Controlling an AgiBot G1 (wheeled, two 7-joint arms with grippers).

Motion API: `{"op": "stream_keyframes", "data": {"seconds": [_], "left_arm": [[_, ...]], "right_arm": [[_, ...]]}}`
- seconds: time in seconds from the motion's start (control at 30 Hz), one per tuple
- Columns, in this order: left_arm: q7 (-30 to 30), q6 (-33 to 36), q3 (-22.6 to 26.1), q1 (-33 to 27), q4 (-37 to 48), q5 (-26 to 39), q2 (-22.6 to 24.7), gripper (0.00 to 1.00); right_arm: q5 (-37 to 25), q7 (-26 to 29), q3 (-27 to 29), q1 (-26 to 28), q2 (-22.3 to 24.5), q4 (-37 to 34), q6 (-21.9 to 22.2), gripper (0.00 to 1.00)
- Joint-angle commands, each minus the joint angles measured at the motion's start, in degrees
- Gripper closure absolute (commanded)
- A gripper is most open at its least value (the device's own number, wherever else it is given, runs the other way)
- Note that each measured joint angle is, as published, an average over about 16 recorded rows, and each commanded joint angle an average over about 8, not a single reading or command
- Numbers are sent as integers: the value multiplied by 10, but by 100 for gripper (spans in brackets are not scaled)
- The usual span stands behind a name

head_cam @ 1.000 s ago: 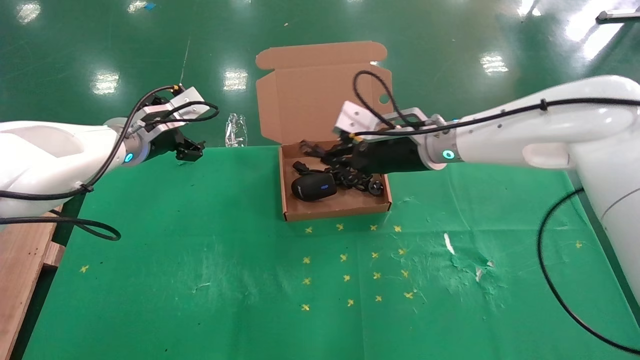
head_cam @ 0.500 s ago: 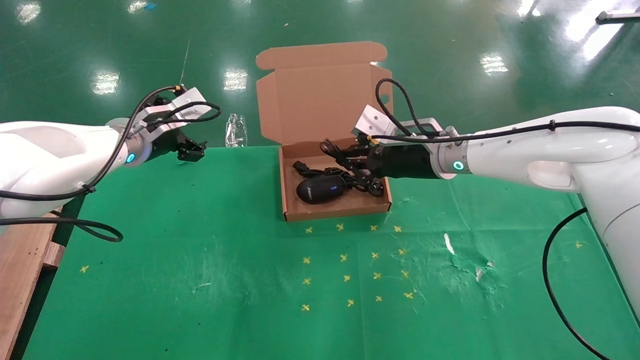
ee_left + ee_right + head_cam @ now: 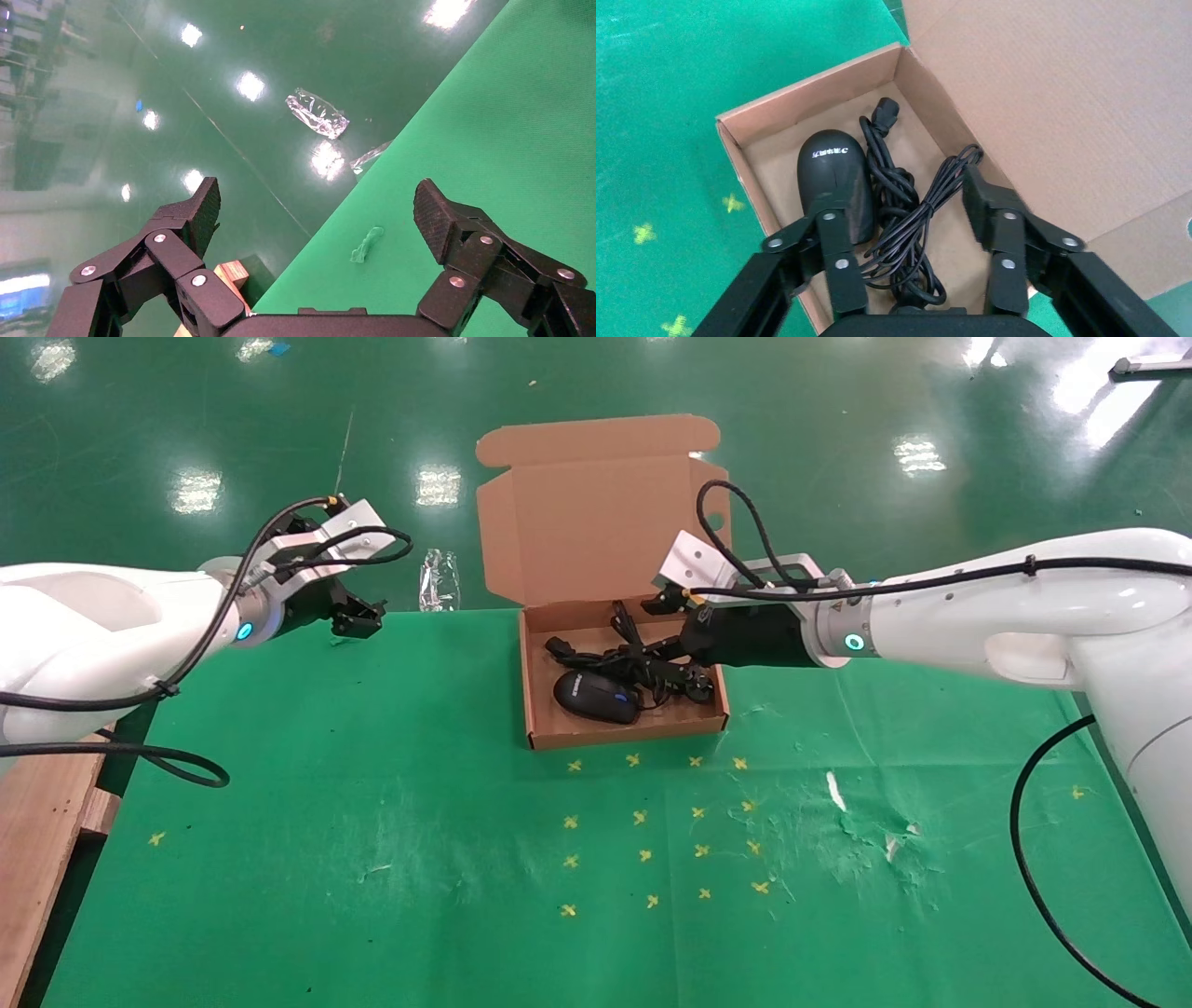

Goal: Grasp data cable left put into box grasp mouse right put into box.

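Observation:
The brown cardboard box (image 3: pixel 624 738) stands open at mid table, its lid (image 3: pixel 596 523) raised behind. Inside lie the black mouse (image 3: pixel 596 697) at the front left and the coiled data cable (image 3: pixel 643 663) with its plug (image 3: pixel 694 684) at the right. My right gripper (image 3: pixel 663 626) is open and empty, hovering above the box's right side. The right wrist view shows the mouse (image 3: pixel 833 179), the data cable (image 3: pixel 891 189) and the box wall (image 3: pixel 807 88) below my open right gripper (image 3: pixel 905 203). My left gripper (image 3: pixel 358 617) is open and empty at the table's far left edge, as the left wrist view (image 3: pixel 316 207) also shows.
A crumpled clear plastic wrap (image 3: pixel 440 581) lies on the floor beyond the table. A wooden pallet (image 3: pixel 37 840) stands at the left. Yellow cross marks (image 3: pixel 652 831) and torn patches (image 3: pixel 875 831) mark the green cloth in front of the box.
My right gripper has drawn back to the right and down a little. The mouse has shifted a little and turned inside the box. The left arm has not moved.

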Motion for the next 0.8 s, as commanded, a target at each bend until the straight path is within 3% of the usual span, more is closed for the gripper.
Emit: {"op": "stream_keyframes", "data": {"seconds": [0.03, 0.8], "left_arm": [[0, 0, 0, 0, 0, 0, 0, 0], [5, 3, -3, 2, -1, -8, -2, 0]], "right_arm": [[4, 1, 1, -2, 3, 5, -3, 0], [198, 52, 68, -119, 152, 203, -112, 0]]}}
